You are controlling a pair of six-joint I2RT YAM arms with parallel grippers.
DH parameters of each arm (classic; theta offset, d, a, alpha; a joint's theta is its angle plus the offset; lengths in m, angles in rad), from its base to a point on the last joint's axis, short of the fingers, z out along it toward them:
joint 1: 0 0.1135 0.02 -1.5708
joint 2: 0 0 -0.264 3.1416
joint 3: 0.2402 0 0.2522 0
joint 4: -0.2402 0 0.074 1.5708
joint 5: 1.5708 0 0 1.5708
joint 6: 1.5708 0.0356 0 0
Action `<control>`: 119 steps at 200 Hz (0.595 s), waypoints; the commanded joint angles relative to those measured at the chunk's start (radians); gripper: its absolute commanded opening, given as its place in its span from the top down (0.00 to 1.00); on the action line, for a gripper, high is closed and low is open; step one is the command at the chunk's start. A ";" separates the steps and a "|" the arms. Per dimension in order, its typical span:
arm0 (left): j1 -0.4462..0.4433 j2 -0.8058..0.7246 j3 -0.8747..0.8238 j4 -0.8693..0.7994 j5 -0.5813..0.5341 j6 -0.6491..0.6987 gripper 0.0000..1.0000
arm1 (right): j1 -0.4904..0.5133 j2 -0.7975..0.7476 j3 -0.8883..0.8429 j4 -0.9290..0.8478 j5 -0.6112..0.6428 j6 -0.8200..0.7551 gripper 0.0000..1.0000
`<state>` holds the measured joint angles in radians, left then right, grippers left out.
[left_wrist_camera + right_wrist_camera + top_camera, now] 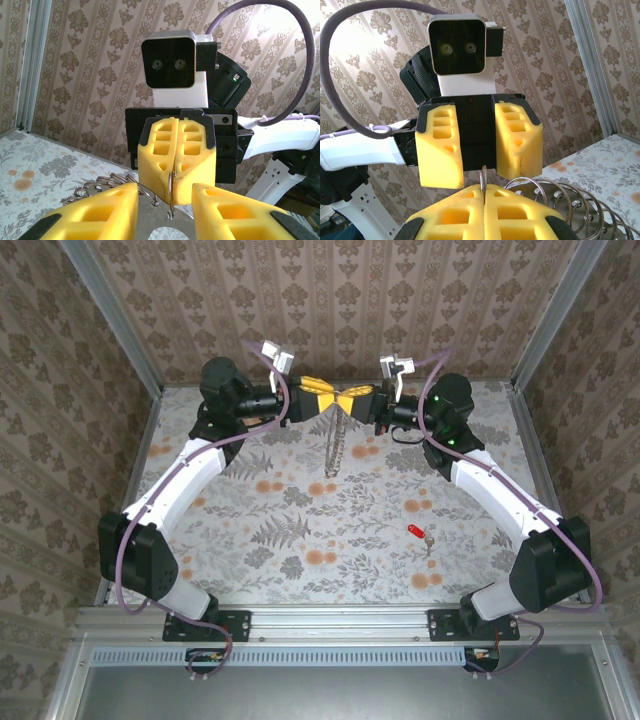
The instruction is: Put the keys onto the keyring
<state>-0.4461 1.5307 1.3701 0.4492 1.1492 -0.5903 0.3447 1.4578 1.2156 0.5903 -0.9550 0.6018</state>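
Starting near the bases, the key (419, 534) is seen flat on the table (250, 540), well apart from both grippers and on the right arm's side. Its red head is turned far-left, the blade near-right. Farther back, the keyring (335, 445) is pinched by the closed right gripper (352, 402) and trails toward the near edge. The left gripper (322, 400) is parted narrowly at the ring, so nothing looks clamped there.

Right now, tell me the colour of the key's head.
Bright red: the key's head shows best in the top view.
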 commanded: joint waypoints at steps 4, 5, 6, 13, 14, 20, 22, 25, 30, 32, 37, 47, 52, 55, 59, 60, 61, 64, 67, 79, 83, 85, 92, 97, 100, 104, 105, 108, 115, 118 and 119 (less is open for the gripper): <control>-0.003 0.000 0.014 0.013 0.024 0.006 0.68 | -0.004 -0.039 -0.002 0.019 -0.003 -0.014 1.00; -0.003 -0.001 0.014 0.014 0.024 0.006 0.68 | -0.004 -0.040 -0.002 0.019 -0.003 -0.014 1.00; -0.003 -0.001 0.014 0.014 0.024 0.006 0.68 | -0.004 -0.039 -0.002 0.019 -0.002 -0.013 1.00; -0.003 0.000 0.014 0.014 0.026 0.006 0.68 | -0.004 -0.039 -0.002 0.019 -0.002 -0.014 1.00; -0.003 0.001 0.015 0.013 0.027 0.006 0.68 | -0.004 -0.039 -0.002 0.019 -0.002 -0.013 1.00; -0.025 0.002 0.014 0.013 0.028 0.006 0.67 | -0.005 -0.039 -0.002 0.019 -0.002 -0.014 1.00; -0.031 0.002 0.014 0.013 0.028 0.006 0.67 | -0.005 -0.039 -0.002 0.019 -0.002 -0.014 1.00; -0.034 0.002 0.014 0.013 0.029 0.007 0.67 | -0.006 -0.039 -0.002 0.019 -0.002 -0.014 1.00; -0.035 0.003 0.014 0.013 0.031 0.007 0.67 | -0.006 -0.039 -0.002 0.018 -0.002 -0.014 1.00; -0.036 0.004 0.014 0.013 0.031 0.007 0.67 | -0.005 -0.039 -0.002 0.019 -0.002 -0.014 1.00; -0.038 0.004 0.014 0.013 0.031 0.007 0.67 | -0.005 -0.040 -0.002 0.019 -0.002 -0.014 1.00; -0.040 0.005 0.014 0.013 0.033 0.007 0.67 | -0.005 -0.039 -0.002 0.019 -0.001 -0.014 1.00; -0.042 0.007 0.013 0.013 0.035 0.008 0.68 | -0.005 -0.039 -0.003 0.019 0.000 -0.014 1.00; -0.043 0.007 0.014 0.013 0.035 0.009 0.68 | -0.006 -0.039 -0.003 0.018 -0.001 -0.014 1.00; -0.043 0.008 0.014 0.013 0.036 0.009 0.69 | -0.006 -0.039 -0.004 0.019 0.001 -0.014 1.00; -0.044 0.007 0.014 0.013 0.037 0.009 0.69 | -0.005 -0.039 -0.004 0.019 0.001 -0.013 1.00; -0.044 0.008 0.014 0.013 0.037 0.009 0.69 | -0.005 -0.039 -0.004 0.019 0.001 -0.014 1.00; -0.045 0.008 0.014 0.012 0.037 0.009 0.70 | -0.005 -0.039 -0.004 0.019 0.001 -0.014 1.00; -0.045 0.007 0.015 0.011 0.037 0.010 0.70 | -0.006 -0.039 -0.004 0.018 0.001 -0.014 1.00; -0.046 0.007 0.013 0.010 0.035 0.010 0.72 | -0.005 -0.039 -0.005 0.019 0.001 -0.014 1.00; -0.046 0.008 0.012 0.011 0.035 0.010 0.72 | -0.006 -0.040 -0.005 0.019 0.001 -0.014 1.00; -0.046 0.007 0.012 0.011 0.035 0.010 0.72 | -0.006 -0.040 -0.005 0.018 0.001 -0.014 1.00; -0.046 0.005 0.010 0.011 0.033 0.013 0.73 | -0.006 -0.040 -0.006 0.019 0.001 -0.015 1.00; -0.046 0.004 0.009 0.011 0.029 0.013 0.74 | -0.006 -0.041 -0.006 0.019 0.001 -0.015 1.00; -0.045 0.003 0.009 0.011 0.027 0.013 0.75 | -0.006 -0.041 -0.006 0.017 0.001 -0.015 1.00; -0.045 0.003 0.008 0.011 0.025 0.015 0.76 | -0.006 -0.042 -0.007 0.017 0.001 -0.016 1.00; -0.045 0.002 0.008 0.011 0.024 0.015 0.76 | -0.006 -0.042 -0.007 0.016 0.001 -0.016 1.00; -0.045 0.001 0.008 0.010 0.022 0.016 0.77 | -0.006 -0.043 -0.008 0.016 0.001 -0.017 1.00; -0.043 -0.001 0.006 0.011 0.018 0.017 0.77 | -0.007 -0.042 -0.008 0.016 0.001 -0.017 1.00; -0.044 -0.002 0.005 0.011 0.017 0.018 0.77 | -0.007 -0.042 -0.008 0.016 0.001 -0.017 1.00; -0.044 -0.002 0.004 0.011 0.015 0.018 0.77 | -0.007 -0.042 -0.009 0.015 0.000 -0.017 1.00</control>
<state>-0.4774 1.5326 1.3701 0.4477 1.1439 -0.5900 0.3428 1.4506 1.2152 0.5896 -0.9588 0.6014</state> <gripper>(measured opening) 0.234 0.065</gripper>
